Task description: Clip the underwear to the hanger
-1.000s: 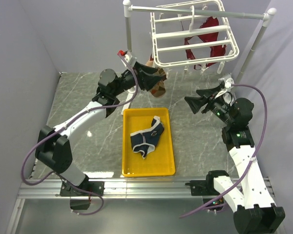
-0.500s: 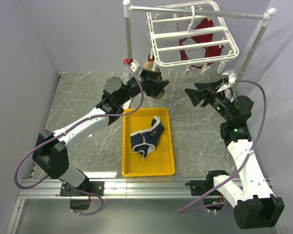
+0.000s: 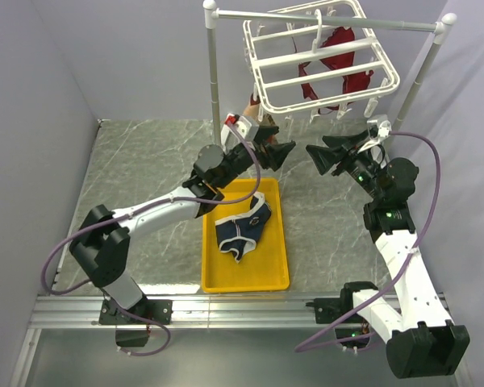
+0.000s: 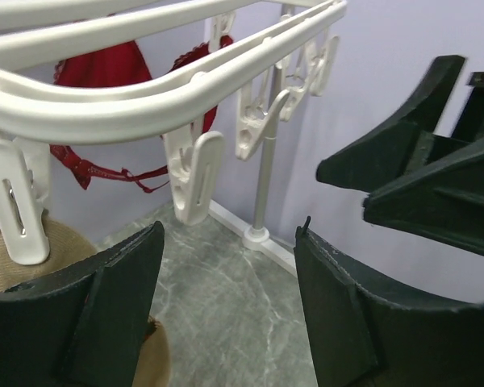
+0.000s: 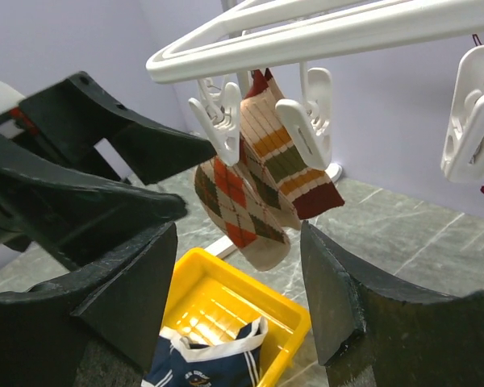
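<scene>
The navy underwear [image 3: 242, 227] with white trim lies in the yellow tray [image 3: 218, 276]; it also shows in the right wrist view [image 5: 206, 363]. The white hanger [image 3: 268, 68] hangs from the pole stand at the back, and its clips [image 4: 192, 177] dangle in the left wrist view. My left gripper [image 3: 281, 153] is open and empty, raised under the hanger's left front corner. My right gripper [image 3: 321, 159] is open and empty, facing the left one from the right. The left is just beyond the tray's far right corner and the right is to the right of the tray, both apart from the underwear.
A dark red garment [image 3: 339, 56] hangs clipped on the hanger's far side. Argyle brown-and-cream cloth [image 5: 262, 169] hangs from two clips at the hanger's left corner. The white pole stand [image 3: 213, 72] has uprights at back left and back right [image 3: 419, 76]. Grey walls close in both sides.
My left gripper has swung right and forward, from the stand's left upright to under the hanger's front left corner. My right gripper rose slightly, then held. The hanger swayed.
</scene>
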Action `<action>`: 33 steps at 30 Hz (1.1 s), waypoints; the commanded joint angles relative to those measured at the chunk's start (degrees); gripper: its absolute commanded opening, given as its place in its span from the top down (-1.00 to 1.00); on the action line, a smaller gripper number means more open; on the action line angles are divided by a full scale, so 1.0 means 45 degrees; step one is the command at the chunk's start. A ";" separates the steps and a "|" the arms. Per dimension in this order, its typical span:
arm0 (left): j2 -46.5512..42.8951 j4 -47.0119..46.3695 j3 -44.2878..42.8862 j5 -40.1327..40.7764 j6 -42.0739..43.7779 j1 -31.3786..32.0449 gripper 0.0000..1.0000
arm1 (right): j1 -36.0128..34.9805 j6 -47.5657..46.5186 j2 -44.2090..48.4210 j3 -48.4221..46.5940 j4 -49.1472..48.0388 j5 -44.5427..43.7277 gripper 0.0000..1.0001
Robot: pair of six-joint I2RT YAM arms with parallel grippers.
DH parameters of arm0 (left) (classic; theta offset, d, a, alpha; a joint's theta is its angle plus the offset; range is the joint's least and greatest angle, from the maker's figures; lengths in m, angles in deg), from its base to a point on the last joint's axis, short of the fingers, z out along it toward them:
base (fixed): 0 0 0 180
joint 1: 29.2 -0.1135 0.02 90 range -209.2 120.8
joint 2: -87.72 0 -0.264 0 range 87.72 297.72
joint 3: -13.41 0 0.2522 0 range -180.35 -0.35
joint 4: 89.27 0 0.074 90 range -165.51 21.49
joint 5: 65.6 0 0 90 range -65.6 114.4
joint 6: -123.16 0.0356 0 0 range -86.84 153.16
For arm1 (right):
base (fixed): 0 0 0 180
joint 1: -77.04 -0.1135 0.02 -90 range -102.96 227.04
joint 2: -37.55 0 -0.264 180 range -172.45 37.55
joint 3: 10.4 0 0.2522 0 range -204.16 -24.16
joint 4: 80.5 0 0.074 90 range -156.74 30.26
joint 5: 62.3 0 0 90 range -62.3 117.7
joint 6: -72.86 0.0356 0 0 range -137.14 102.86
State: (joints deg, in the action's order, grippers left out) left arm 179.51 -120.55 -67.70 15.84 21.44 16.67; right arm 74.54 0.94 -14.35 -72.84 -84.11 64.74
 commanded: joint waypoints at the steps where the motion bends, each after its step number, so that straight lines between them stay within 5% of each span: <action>1: 0.0655 -0.0852 -0.0871 0.1294 0.0281 0.0120 -0.44 | -0.0089 -0.0250 -0.0107 -0.0313 -0.0399 -0.0164 -0.39; 10: 0.2551 -0.1435 -0.3079 0.2312 0.0457 0.0198 -0.21 | 0.0341 -0.0835 -0.0185 -0.0685 0.0382 -0.0360 -0.38; 15: 0.1929 -0.2198 -0.2398 0.1591 0.0633 0.0218 0.29 | 0.0497 -0.1011 -0.0263 -0.0840 0.0129 0.0342 -0.35; 19: 0.0544 -0.1946 -0.0956 0.0380 0.0945 0.0179 0.98 | 0.0497 -0.1401 -0.0537 -0.1328 0.0342 0.1552 -0.30; 25: -0.0260 -0.0796 -0.0364 -0.0071 0.1938 0.0178 0.99 | 0.0401 -0.0098 -0.0830 -0.1895 -0.0123 0.3312 -0.31; 33: -0.0163 0.0574 -0.0912 0.0924 0.3328 0.0393 0.99 | -0.0264 0.3184 -0.0908 -0.2168 -0.0809 0.1946 -0.27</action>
State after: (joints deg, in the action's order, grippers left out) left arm 179.93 -119.98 -70.39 19.29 32.45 17.54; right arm 74.19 7.56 -17.96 -79.14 -84.17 75.19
